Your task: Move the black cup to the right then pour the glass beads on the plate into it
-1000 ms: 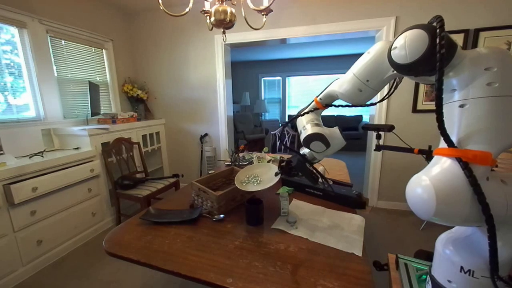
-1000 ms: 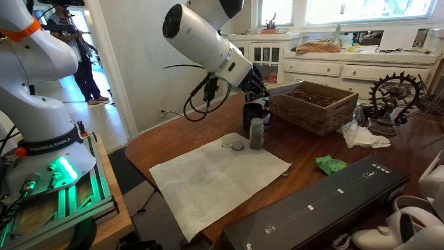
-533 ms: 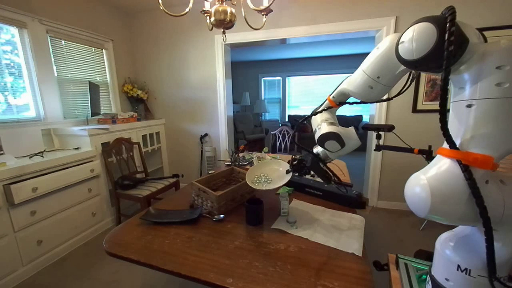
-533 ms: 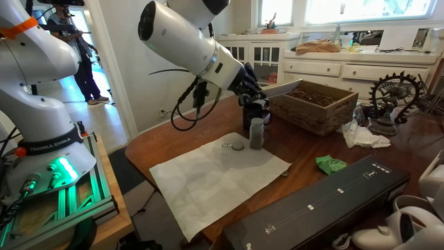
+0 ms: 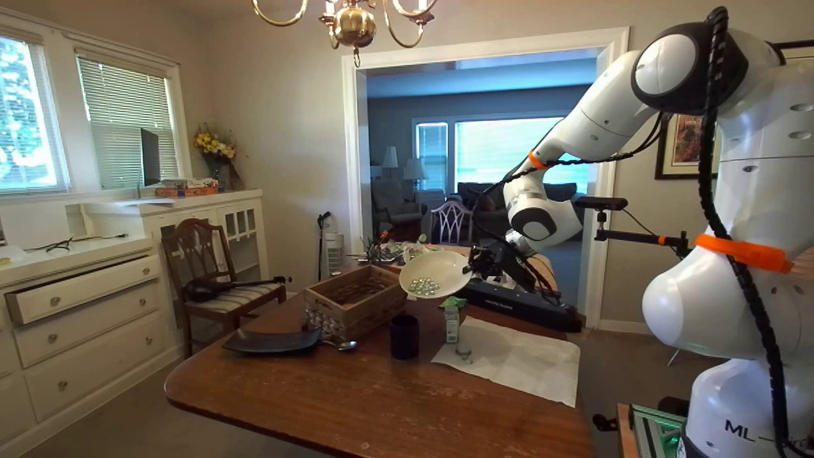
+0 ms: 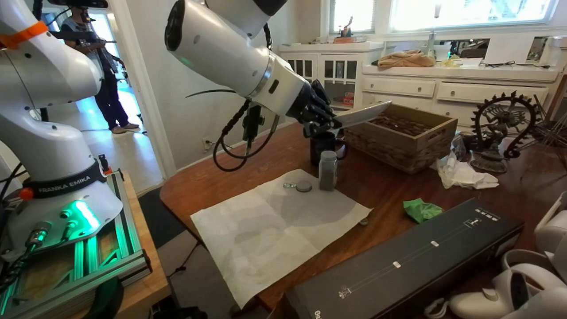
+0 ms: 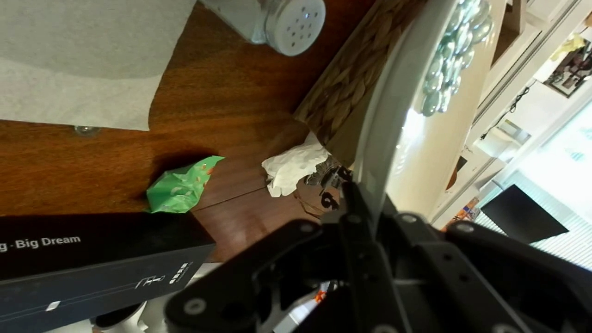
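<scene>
Currently the gripper clasps the plate by its rim; advise aligning it over the black cup before tipping glass beads slowly

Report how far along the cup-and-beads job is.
Done: the plate is off the table, its rim clamped in the fingers. In hand: it is tilted, with the glass beads gathered on it. Left, it seems: pouring them into the black cup, which stands upright. Whether the cup's move is done, I cannot tell.
</scene>
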### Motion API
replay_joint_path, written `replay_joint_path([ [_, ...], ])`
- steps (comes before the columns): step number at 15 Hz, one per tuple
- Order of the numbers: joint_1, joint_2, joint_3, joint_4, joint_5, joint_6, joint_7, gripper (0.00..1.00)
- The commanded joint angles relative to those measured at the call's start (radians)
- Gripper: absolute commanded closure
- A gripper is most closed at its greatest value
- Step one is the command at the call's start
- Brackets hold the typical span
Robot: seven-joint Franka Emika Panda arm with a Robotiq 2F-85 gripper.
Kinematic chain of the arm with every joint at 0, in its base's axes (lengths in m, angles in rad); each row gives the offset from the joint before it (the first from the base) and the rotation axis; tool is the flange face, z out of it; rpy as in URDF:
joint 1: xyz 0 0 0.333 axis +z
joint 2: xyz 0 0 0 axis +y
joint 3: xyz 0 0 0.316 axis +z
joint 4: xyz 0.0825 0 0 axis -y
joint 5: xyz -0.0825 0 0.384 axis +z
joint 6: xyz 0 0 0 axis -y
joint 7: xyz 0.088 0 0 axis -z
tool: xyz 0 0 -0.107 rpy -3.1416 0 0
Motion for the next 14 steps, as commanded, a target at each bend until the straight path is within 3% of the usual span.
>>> replay_joint_path([
  [1,-0.003,-0.026,-0.002,-0.007,0.059,-0.02,-0.054,0.98],
  [8,-0.005,-0.038,-0.01,-0.02,0.092,-0.017,-0.159,0.98],
  [14,0.0,0.0,-0.012,-0.01,0.043,0.001,-0.131,0.92],
])
